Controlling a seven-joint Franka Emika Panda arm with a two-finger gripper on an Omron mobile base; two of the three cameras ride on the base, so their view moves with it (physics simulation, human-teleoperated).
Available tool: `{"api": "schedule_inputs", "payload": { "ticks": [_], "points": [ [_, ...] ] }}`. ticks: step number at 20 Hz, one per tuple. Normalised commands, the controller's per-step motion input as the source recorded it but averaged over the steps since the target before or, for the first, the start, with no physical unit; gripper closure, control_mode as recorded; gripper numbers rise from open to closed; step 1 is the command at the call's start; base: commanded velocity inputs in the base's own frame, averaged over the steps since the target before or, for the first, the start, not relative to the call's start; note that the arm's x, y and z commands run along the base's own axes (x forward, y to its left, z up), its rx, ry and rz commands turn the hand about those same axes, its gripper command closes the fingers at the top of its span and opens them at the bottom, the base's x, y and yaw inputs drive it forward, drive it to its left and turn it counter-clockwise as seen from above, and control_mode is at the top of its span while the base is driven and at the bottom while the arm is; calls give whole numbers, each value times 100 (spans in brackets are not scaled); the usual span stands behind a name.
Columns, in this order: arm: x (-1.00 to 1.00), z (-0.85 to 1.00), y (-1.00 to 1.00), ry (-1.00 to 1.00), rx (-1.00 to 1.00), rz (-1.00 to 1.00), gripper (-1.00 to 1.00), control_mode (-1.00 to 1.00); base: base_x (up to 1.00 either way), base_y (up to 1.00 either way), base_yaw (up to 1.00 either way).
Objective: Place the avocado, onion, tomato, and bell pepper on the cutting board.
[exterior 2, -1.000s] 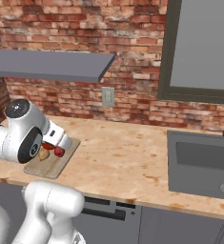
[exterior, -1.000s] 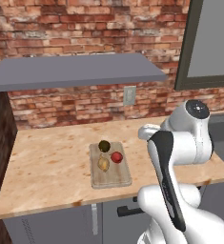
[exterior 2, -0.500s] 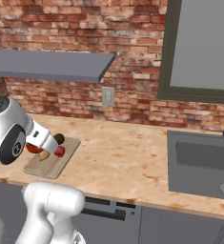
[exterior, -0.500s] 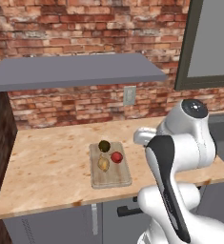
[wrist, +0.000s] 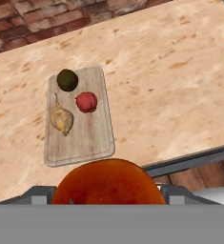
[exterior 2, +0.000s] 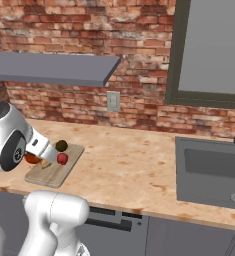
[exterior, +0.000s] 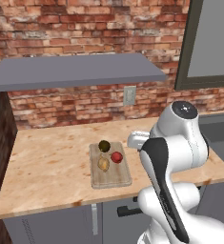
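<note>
The cutting board (wrist: 85, 138) lies flat on the wooden counter (wrist: 180, 86), near its front edge, with its long side running away from that edge. Three of the vegetables rest on it. The avocado (wrist: 67, 79) sits at the far end of the board, the bell pepper (wrist: 86, 102) just beside it toward the right side, and the onion (wrist: 62, 119) on the left side a little nearer the front, its thin stem tip pointing toward the avocado. None of the three touches another.

The tomato (wrist: 107, 183) is not on the board — it fills the bottom of the hand view, large and orange-red, sitting between the two finger tips of the gripper (wrist: 107, 190), whose jaws are closed in against its sides and pinch it. It is held up in the air, above the front edge of the counter and nearer than the board.

In the left base view the board (exterior: 109, 174) shows with the avocado (exterior: 104, 145), the bell pepper (exterior: 117, 157) and the onion (exterior: 103, 164) on it, left of the white arm. In the right base view a slice of the tomato (exterior 2: 32, 159) peeks out beside the arm, just before the board (exterior 2: 56, 170).
</note>
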Motion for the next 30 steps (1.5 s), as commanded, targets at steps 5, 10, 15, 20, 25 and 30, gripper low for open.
{"api": "schedule_inputs", "payload": {
  "ticks": [5,10,15,20,25,30],
  "points": [
    [15,-37,3,0,8,3,100,-100,0,0,0],
    [29,-28,12,0,4,3,100,-100,0,0,0],
    [42,-50,17,2,0,1,100,-100,0,0,0],
    [45,-51,20,6,0,0,100,-100,0,0,0],
    [31,-33,15,0,0,0,100,-100,0,0,0],
    [23,-38,3,1,0,0,100,-100,0,0,0]
  ]
}}
